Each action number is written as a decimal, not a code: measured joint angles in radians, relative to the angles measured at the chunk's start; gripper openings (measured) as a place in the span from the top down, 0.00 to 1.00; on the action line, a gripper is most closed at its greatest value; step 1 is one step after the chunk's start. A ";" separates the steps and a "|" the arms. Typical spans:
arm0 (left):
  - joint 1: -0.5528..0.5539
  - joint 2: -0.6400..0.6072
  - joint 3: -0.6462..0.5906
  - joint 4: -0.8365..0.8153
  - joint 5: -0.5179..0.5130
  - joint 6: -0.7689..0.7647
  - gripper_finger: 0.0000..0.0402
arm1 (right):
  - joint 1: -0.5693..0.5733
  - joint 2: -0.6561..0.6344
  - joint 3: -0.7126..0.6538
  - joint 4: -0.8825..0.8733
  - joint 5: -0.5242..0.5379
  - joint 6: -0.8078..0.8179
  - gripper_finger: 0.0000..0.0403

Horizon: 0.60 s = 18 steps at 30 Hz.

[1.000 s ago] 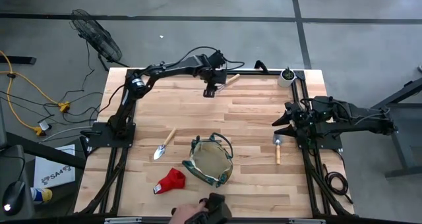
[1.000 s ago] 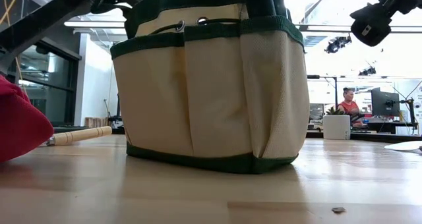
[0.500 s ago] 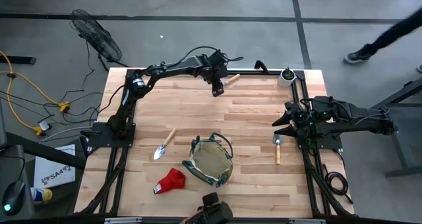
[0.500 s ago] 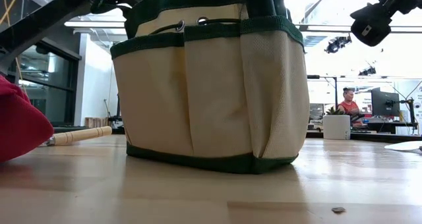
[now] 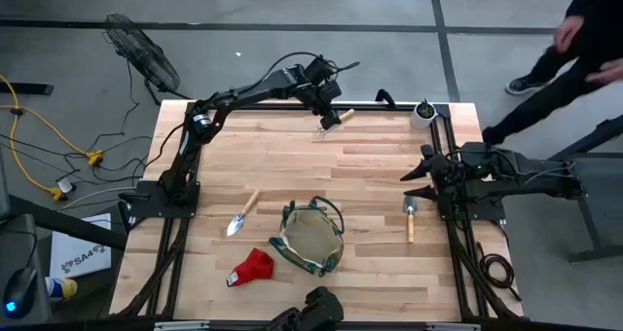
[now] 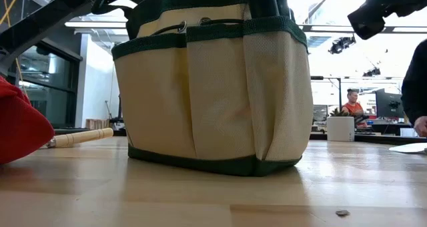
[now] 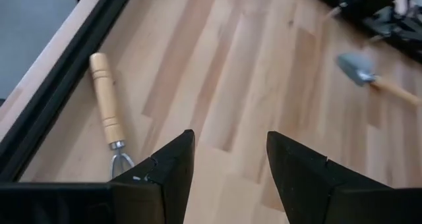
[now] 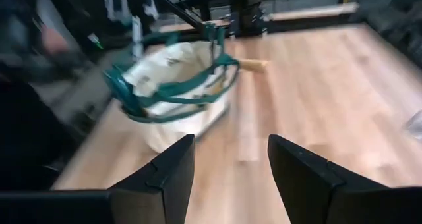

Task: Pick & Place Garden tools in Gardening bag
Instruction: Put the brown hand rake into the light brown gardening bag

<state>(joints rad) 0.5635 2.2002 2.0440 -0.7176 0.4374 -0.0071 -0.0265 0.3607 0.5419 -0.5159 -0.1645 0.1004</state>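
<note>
L gripper (image 5: 329, 114) hung w/ fingers (image 7: 168, 171) apart, holding nothing, over the far edge of the bench (image 5: 370, 156), just above the rake (image 7: 109, 115). Only the L wrist view showed the rake's wooden handle & metal neck clearly, plus a trowel (image 7: 369, 76) farther off. R gripper (image 5: 414, 178) waited at the right edge, fingers (image 8: 165, 168) spread, empty. High view showed the bag (image 5: 311, 237) near-centre, open top up, w/ a second trowel (image 5: 241, 212) & red glove (image 5: 251, 268) to its left. Low view showed the bag's side pockets, upright.
</note>
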 joint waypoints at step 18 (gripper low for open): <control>0.000 -0.180 0.051 -0.224 -0.003 0.114 0.54 | 0.000 0.021 0.000 0.141 0.159 0.090 0.54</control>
<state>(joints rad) 0.5632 2.0203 2.0945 -0.9416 0.4347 0.1070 -0.0265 0.3814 0.5415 -0.3750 -0.0060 0.1904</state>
